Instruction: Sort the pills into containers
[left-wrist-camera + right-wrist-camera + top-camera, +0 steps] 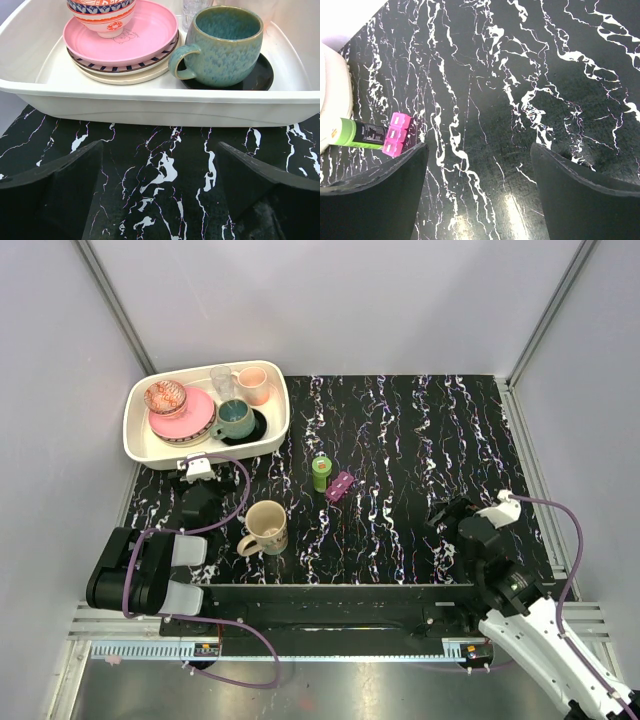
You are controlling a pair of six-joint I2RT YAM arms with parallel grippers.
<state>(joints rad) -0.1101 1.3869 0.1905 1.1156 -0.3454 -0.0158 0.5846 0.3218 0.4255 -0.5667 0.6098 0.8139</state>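
Top external is showing a likely light, slick pill box (340, 486), best pinched widthwise, left hand (160, 150) and right hand (479, 150) gaping

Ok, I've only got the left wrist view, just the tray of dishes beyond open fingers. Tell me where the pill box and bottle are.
Observer: The purple pill box lies on the black table just right of the green bottle. Both sit off the near right corner of the tray.
Operator: Now give me the right gripper's state.
Observer: The right gripper is open and empty over bare table, well apart from the box and bottle.
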